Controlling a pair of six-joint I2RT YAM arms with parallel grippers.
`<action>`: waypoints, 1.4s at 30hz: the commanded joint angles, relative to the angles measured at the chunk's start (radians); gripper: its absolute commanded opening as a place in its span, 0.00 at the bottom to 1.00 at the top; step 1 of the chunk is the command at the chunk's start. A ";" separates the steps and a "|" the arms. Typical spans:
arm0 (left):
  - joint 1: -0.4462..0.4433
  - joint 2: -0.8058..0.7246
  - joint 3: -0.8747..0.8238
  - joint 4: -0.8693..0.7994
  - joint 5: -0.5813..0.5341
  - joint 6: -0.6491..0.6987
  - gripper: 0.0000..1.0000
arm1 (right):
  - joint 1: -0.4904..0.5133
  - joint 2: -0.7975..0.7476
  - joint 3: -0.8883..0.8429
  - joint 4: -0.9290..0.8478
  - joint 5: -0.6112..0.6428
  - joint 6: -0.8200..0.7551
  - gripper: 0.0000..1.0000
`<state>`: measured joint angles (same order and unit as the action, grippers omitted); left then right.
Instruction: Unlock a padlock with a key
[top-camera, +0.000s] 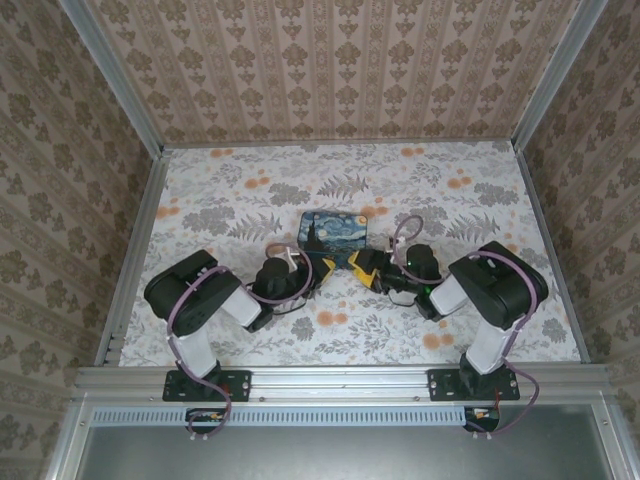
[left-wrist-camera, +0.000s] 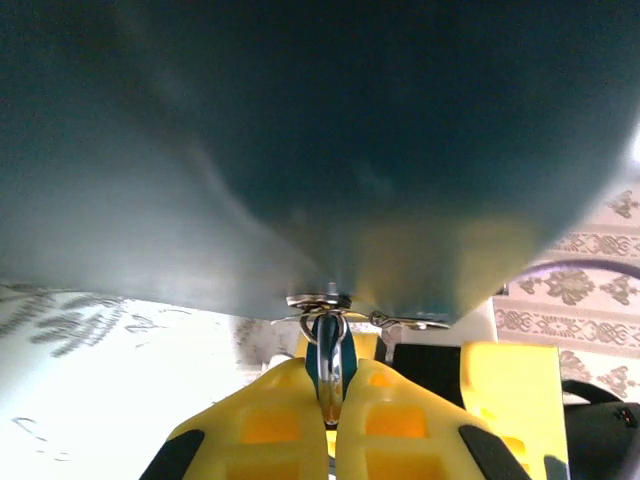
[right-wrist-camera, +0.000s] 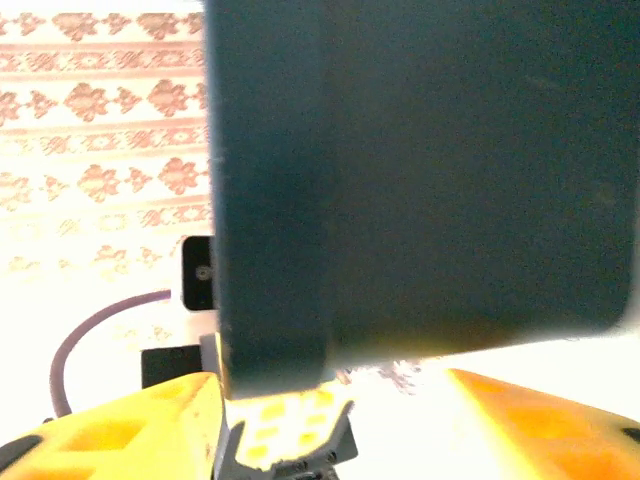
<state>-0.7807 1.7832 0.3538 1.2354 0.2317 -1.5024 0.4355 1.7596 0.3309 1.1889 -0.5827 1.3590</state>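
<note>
The box (top-camera: 333, 228) is showing dark blue starry-night swirls; the table (top-camera: 230, 200) is displaying grey leaves and orange blossoms; the padlock (left-wrist-camera: 318, 365) is showing teal, the left gripper (left-wrist-camera: 331, 405) yellow.

Enclosure: walls (top-camera: 340, 70) on three sides in beige damask wallpaper, aluminium corner posts (top-camera: 110, 75). Surface (top-camera: 230, 200) covered in white print with grey ferns and orange flowers. Aluminium rail (top-camera: 340, 378) along the near edge. Lighting bright, blown out in wrist views
</note>
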 joint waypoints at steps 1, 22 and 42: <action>0.016 0.016 0.008 0.056 0.020 0.040 0.00 | -0.005 -0.063 -0.038 -0.101 -0.019 -0.087 0.65; 0.033 0.028 0.013 0.053 0.101 -0.012 0.00 | 0.144 -0.565 0.254 -1.274 0.317 -0.960 0.52; 0.014 -0.091 0.024 -0.085 0.121 -0.053 0.00 | 0.279 -0.318 0.447 -1.308 0.458 -1.092 0.40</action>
<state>-0.7593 1.7351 0.3542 1.1728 0.3309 -1.5517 0.7017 1.4082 0.7368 -0.0933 -0.1665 0.3046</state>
